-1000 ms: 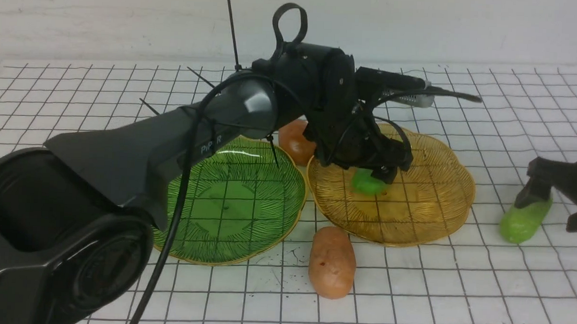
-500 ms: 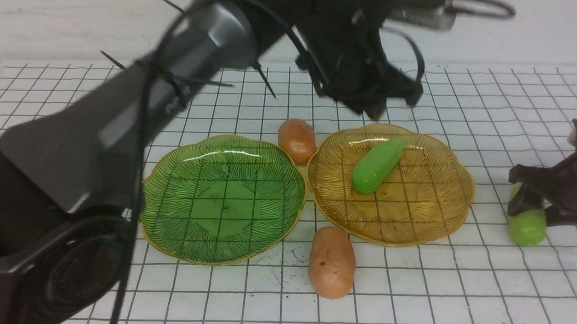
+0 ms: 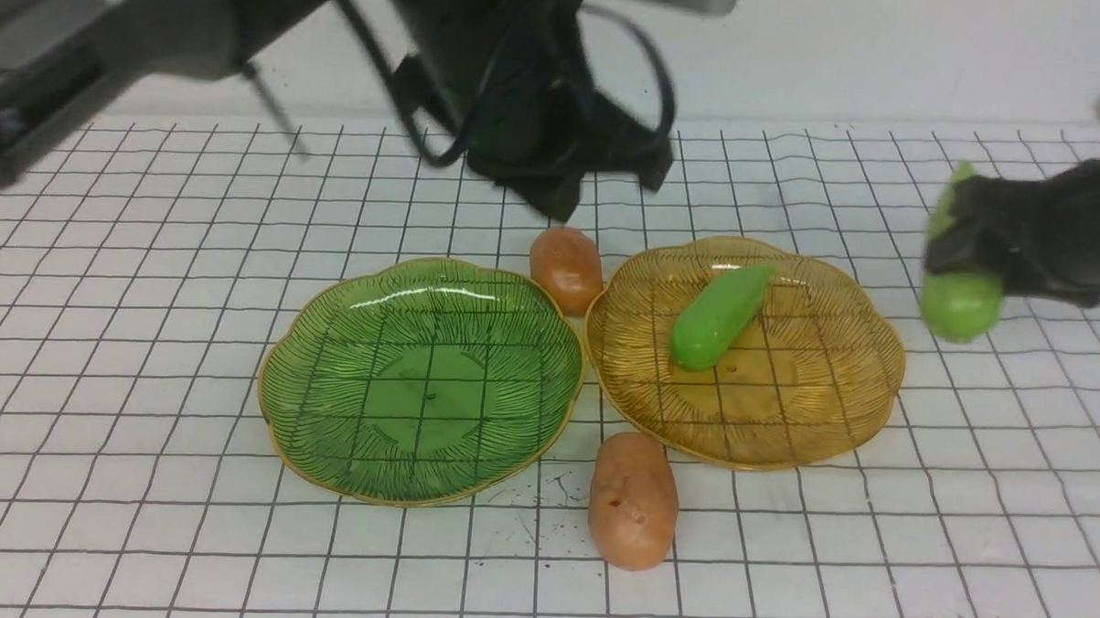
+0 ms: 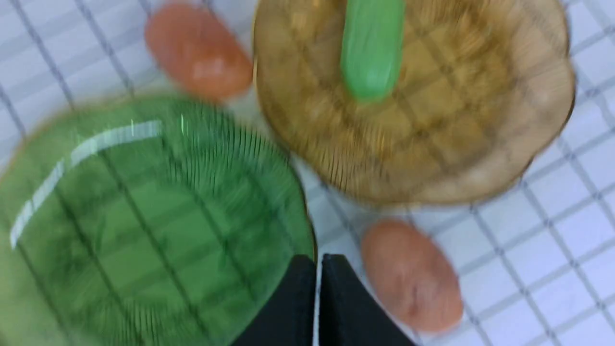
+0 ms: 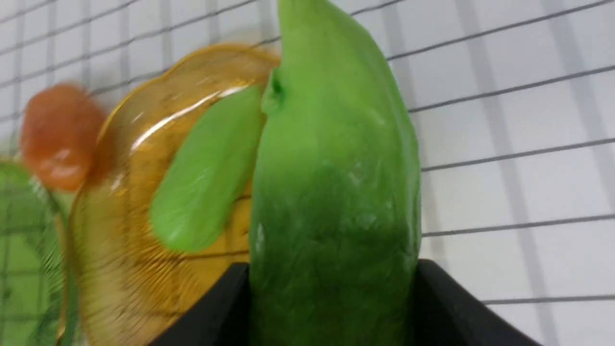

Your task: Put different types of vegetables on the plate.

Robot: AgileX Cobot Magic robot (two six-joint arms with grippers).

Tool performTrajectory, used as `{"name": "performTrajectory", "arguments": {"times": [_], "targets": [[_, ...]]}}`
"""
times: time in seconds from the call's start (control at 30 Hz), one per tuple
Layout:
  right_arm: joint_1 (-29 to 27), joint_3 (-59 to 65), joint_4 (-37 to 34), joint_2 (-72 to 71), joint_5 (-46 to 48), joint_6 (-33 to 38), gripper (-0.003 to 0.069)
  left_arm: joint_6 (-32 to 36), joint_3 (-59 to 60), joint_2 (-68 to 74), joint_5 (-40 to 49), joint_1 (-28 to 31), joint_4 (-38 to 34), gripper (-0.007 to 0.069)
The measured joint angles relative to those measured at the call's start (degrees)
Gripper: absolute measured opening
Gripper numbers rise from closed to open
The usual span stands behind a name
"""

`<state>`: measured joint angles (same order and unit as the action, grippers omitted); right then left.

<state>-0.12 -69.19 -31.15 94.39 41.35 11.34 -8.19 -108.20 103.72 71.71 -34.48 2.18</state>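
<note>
Left pincer [image 4: 318,262] has lifted away, shut and empty; its gourd [image 3: 719,317] now lies on the amber plate [image 3: 839,429]. Right pincer [image 3: 968,246] clamps the second gourd [image 3: 960,303], raised off the tabletop [image 3: 963,543]. Near potato [image 3: 633,499] and far potato [image 3: 566,268] stay unplated; I judge a potato comes next.

Left fingers [image 4: 300,293] let go of the first gourd [image 3: 719,315], rose off the amber plate [image 3: 839,401] and pulled back toward the left. They're now pressed together, empty. That gourd was between them and now lies free on the plate, well below them. Right fingers [image 3: 974,223] went from straddling the second gourd [image 3: 960,300] on the counter [image 3: 147,331] to clamped on it, and it's now lifted clear between them.
</note>
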Motion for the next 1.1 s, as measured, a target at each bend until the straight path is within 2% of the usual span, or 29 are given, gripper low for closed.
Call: {"name": "performTrajectory", "arguments": {"times": [0.1,0.23,0.33,0.4,0.43,0.5,0.6,0.73,0.8,0.83,0.9,1.0,1.1], "targets": [[3.91,0.00,-0.69,3.50,-2.10,0.27,0.0374,-1.91,8.18,-2.68,0.04,0.00,-2.18,-0.0008],[5.92,0.00,-2.44,8.79,-2.48,-0.45,0.0382,-2.29,15.51,-2.52,-0.01,-0.25,-8.99,-0.0008],[5.99,0.00,-3.25,11.21,-2.23,-1.36,0.0438,-1.56,17.19,-1.40,-0.12,-1.28,-11.50,-0.0008],[6.05,0.00,-3.53,12.06,-2.13,-1.61,0.0503,-0.61,17.32,-0.34,-0.35,-2.73,-11.98,-0.0004],[6.05,0.00,-3.52,12.10,-2.13,-1.62,0.0508,-0.45,17.32,-0.17,-0.47,-2.88,-11.98,-0.0003],[6.05,0.00,-3.89,12.16,-1.85,-1.66,0.0563,0.55,17.36,0.89,-0.73,-4.52,-11.97,0.0025],[6.05,0.00,-3.91,11.64,-0.08,-0.50,0.0591,1.90,17.36,2.54,-1.06,-6.26,-11.48,0.0103],[6.05,0.00,-3.39,8.47,3.77,3.58,0.0575,1.97,17.36,4.65,-1.19,-7.13,-10.38,0.0276],[6.05,-0.10,-1.81,4.67,5.53,4.57,0.0541,1.91,17.36,5.62,-1.46,-7.14,-10.15,0.0390],[6.05,-0.10,-1.64,4.28,5.80,4.69,0.0538,1.85,17.36,5.80,-1.61,-7.14,-10.15,0.0413],[6.05,-0.21,0.59,-1.17,6.79,4.74,0.0482,1.66,17.36,7.11,-3.71,-7.14,-10.20,0.0543],[6.05,-0.50,2.60,-8.71,7.37,4.74,0.0427,0.91,17.31,8.66,-5.96,-7.14,-11.07,0.0648],[6.05,-0.55,3.73,-14.69,7.75,4.74,0.0386,0.01,17.31,10.74,-7.55,-7.14,-12.27,0.0680]]}}
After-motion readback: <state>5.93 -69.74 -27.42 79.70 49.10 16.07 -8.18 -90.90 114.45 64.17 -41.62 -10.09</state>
